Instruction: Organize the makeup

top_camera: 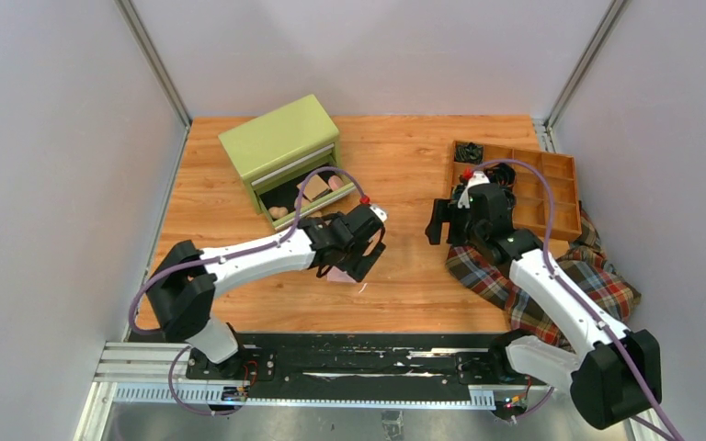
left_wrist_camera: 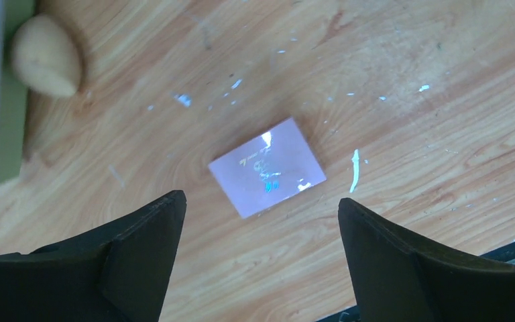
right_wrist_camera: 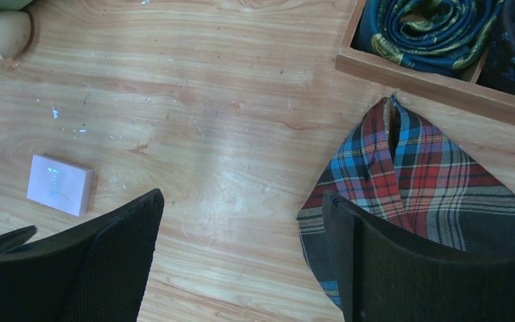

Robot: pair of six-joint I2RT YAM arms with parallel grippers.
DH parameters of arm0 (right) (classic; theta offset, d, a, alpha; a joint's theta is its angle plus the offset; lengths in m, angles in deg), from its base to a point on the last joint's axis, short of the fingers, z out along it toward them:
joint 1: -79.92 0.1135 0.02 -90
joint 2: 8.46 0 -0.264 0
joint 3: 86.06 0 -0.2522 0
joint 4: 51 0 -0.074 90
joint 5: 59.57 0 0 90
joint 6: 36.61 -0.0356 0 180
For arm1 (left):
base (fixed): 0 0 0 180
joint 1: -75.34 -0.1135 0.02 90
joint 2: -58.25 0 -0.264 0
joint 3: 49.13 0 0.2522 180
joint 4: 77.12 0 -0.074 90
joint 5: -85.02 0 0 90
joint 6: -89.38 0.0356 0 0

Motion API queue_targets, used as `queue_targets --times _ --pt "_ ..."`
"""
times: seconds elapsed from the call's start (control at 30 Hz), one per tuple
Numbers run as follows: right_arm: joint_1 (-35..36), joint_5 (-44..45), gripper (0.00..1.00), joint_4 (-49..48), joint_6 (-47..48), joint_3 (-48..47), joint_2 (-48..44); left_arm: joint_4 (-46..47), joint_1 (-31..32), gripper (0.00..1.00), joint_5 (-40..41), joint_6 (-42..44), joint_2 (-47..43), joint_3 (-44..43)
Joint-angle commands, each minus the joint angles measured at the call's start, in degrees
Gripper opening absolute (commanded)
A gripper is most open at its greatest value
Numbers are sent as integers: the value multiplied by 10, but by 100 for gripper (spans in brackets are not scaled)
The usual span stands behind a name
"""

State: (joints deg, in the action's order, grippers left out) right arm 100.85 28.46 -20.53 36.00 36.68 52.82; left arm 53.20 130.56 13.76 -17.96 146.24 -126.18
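Note:
A pink square pad (left_wrist_camera: 267, 168) lies flat on the wooden table, just ahead of my open left gripper (left_wrist_camera: 261, 208), which hovers over it without touching. From above, that gripper (top_camera: 372, 250) covers most of the pad (top_camera: 338, 274). A tan egg-shaped sponge (left_wrist_camera: 43, 57) rests by the front of the green drawer box (top_camera: 280, 147). Its open drawer holds a tan square (top_camera: 315, 188) and other small pieces. My right gripper (right_wrist_camera: 241, 201) is open and empty over the edge of the plaid cloth, with the pad (right_wrist_camera: 60, 184) to its left.
A plaid cloth (right_wrist_camera: 409, 174) lies crumpled at the right, under my right arm. Behind it stands a wooden divided tray (top_camera: 561, 197) with dark rolled fabric (right_wrist_camera: 429, 27) in several compartments. Grey walls enclose the table on three sides.

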Motion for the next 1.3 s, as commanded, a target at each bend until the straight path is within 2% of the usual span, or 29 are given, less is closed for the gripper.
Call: queue_targets --times 0.0,0.07,0.1,0.3,0.4,0.6,0.77,1.03,1.27 --pt "-25 -25 86 33 -17 -16 -4 52 -20 88 -99 136 51 -31" --pt "-37 -48 87 39 -22 -13 -15 57 -35 89 -135 157 80 -45" --pt "-46 -52 87 50 -23 -8 -37 76 -55 90 -179 179 111 -49" --pt "-56 -54 86 75 -17 3 -74 48 -70 92 -202 218 172 -66" --pt "-58 -53 86 77 -19 6 -77 37 -76 91 -220 207 187 -58" --pt "-59 -55 86 76 -22 -2 -74 23 -77 87 -239 120 143 1" --pt "-59 -74 86 63 -24 -3 -53 42 -77 86 -252 80 108 64" --pt "-59 -92 86 50 -35 4 -42 74 -74 83 -260 44 76 104" --pt "-58 -91 86 46 -36 9 -43 86 -74 66 -247 34 89 101"
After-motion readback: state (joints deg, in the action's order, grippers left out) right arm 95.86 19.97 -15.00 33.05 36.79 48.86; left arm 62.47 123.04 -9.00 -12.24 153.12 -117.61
